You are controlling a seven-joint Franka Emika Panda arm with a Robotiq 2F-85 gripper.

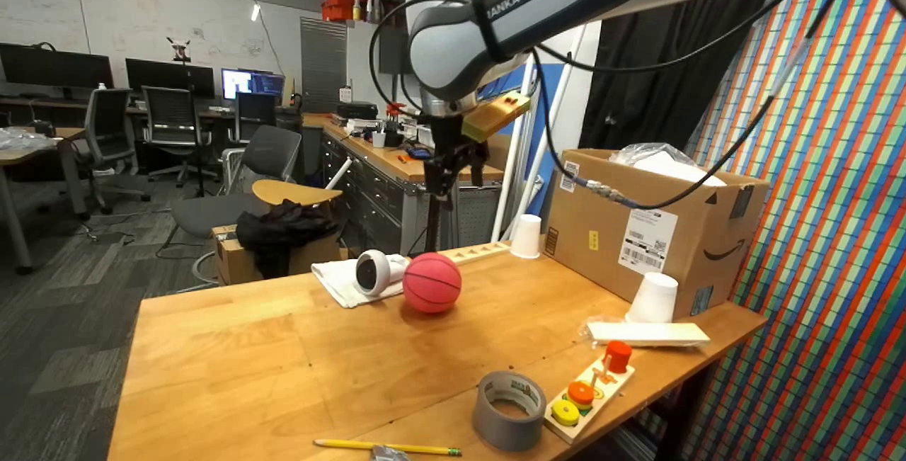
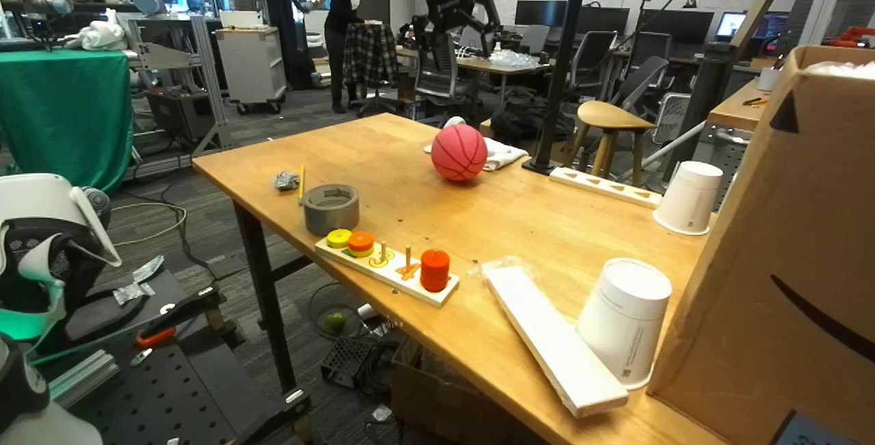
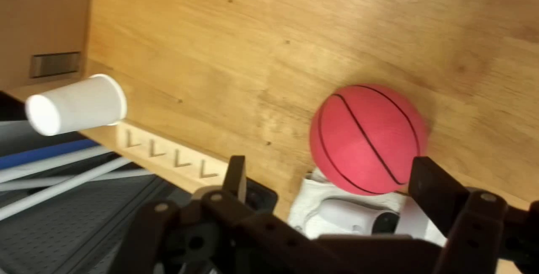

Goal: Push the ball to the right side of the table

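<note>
- Ball, pinkish red with dark lines, sits on the table, near the edge where a white cloth lies. Nothing holds it. It is round, so I think a small bump could make it roll off.
- The cloth is just beside the ball. I cannot tell if they touch. A white gadget with a dark round face rests on the cloth, maybe so it does not slide. The cloth may slow the ball if it goes that way.
- The gripper hangs in the air, well above the ball. Its fingers are wide apart and clamp nothing. I guess it is high up so it can come down next to the ball without hitting it.
- The push is not begun, I think. Bringing the tips together first could make a good little fist for a slow, low push.
- I cannot tell which side counts as right.
- Two white cups stand upside down by a big cardboard box. The wide end down should help them stand, but a rolling ball could tip one.
- A roll of tape lies flat just beside a peg toy, so it should not roll away.
</note>
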